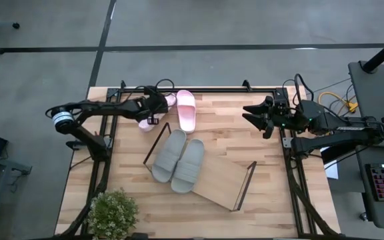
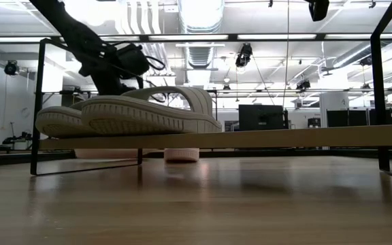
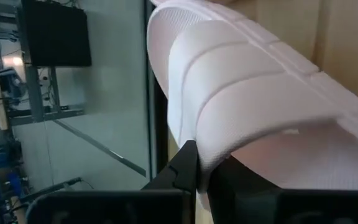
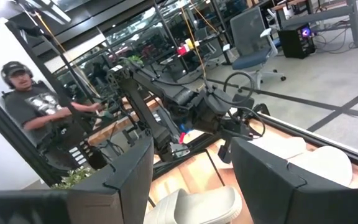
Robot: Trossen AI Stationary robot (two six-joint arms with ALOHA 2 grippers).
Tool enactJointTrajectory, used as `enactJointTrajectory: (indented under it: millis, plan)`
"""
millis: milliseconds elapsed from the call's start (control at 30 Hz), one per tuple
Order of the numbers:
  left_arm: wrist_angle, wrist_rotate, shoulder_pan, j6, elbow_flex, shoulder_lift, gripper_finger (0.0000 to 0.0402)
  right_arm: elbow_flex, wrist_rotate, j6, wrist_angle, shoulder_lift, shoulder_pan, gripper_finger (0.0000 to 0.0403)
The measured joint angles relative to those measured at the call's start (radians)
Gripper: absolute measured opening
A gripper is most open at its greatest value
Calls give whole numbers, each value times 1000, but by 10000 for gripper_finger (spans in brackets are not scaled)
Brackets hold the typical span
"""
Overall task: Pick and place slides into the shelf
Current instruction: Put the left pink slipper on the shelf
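The left gripper (image 1: 157, 101) has closed tight on the thin ribbed strap of a soft light-pink slip-on sandal (image 3: 247, 93), which sits at the far edge of the light wooden tabletop (image 1: 132, 167), near its far-left corner. In the left wrist view the dark fingers (image 3: 185, 171) pinch only the strap's rim, with the sole hanging to one side.

That looks like the weak point. A soft strap caught by its edge can fold or slide out once the sandal is lifted, and the sole's weight would swing it, so it could drop short of the shelf or land crooked.

The second light-pink sandal (image 1: 187, 110) lies just beside it, close enough to be nudged as the first comes away.

The low light-wood shelf board with dark wire end frames (image 1: 222, 180) sits askew mid-table, and the grey pair of ribbed sandals (image 1: 179, 159) already fills its left end. The dangling sandal could clip the near wire frame (image 1: 157, 141) or knock the grey pair on the way over.

The right gripper (image 1: 257, 113) waits near the far-right corner with its fingers partly open, holding nothing.
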Motion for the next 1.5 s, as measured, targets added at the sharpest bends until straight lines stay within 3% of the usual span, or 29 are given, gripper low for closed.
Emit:
enactJointTrajectory:
  millis: [767,1200,1500]
  plan:
    - [-66,-97,2,4,11,-218,0,0,0,-9,1,0,0,205]
    - [-61,-123,-2,4,206,-277,0,0,0,-11,2,0,0,205]
    - [-62,-122,-73,3,375,-204,0,0,0,-11,1,0,0,206]
